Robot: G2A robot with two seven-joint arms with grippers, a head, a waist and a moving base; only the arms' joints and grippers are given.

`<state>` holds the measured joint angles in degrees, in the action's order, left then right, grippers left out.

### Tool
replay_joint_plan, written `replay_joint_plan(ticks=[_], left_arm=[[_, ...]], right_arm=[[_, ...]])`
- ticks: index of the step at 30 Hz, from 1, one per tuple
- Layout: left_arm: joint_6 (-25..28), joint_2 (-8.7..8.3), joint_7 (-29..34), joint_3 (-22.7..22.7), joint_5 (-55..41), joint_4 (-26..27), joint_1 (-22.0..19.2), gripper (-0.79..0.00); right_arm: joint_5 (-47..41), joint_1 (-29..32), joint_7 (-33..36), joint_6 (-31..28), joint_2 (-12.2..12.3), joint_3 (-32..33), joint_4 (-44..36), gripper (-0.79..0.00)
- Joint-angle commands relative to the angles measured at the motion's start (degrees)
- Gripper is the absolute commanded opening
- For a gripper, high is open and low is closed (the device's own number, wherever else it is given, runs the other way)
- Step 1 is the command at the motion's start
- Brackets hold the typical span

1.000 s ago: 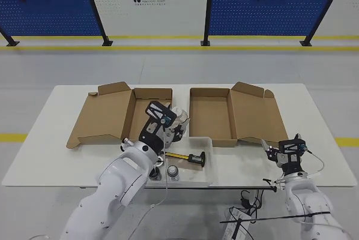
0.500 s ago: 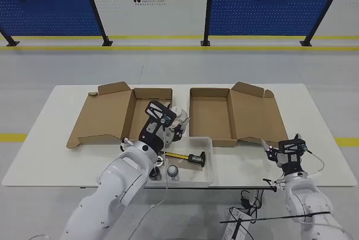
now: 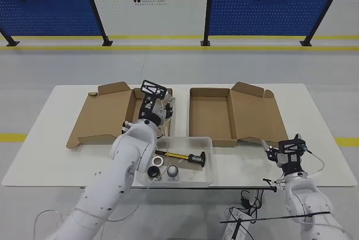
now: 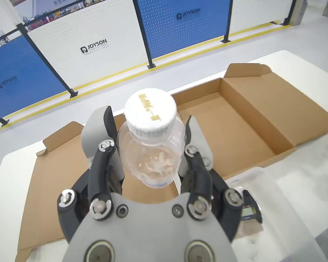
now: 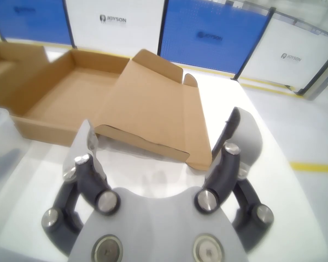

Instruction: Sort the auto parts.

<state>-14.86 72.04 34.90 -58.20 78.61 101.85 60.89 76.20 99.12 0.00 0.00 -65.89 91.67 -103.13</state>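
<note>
Clear glossy plastic bottle (image 4: 150, 162), matt cardboard box (image 3: 212, 117)

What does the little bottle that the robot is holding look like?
The bottle is small, clear and plastic-looking, with a rounded body and a white ribbed screw cap that has gold print on top. The cap is on, and what is inside is hard to tell. The left gripper holds it, with its fingers pressed on either side of the body and the cap end sticking out past them. It hangs over the open cardboard box on the left, touching only the fingers.
</note>
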Motion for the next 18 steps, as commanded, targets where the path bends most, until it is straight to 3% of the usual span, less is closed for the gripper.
replay_joint_plan(ticks=[1, 18], left_arm=[[-1.7, 0.53, 0.3, 0.7, -1.0, -2.2, -0.8, -0.785], [-6.3, 2.69, -0.3, 0.4, -5.1, -10.9, -0.8, -0.785]], right_arm=[[0.0, 0.0, 0.0, 0.0, 0.0, 0.0, 0.0, 0.0], [0.0, 0.0, 0.0, 0.0, 0.0, 0.0, 0.0, 0.0]])
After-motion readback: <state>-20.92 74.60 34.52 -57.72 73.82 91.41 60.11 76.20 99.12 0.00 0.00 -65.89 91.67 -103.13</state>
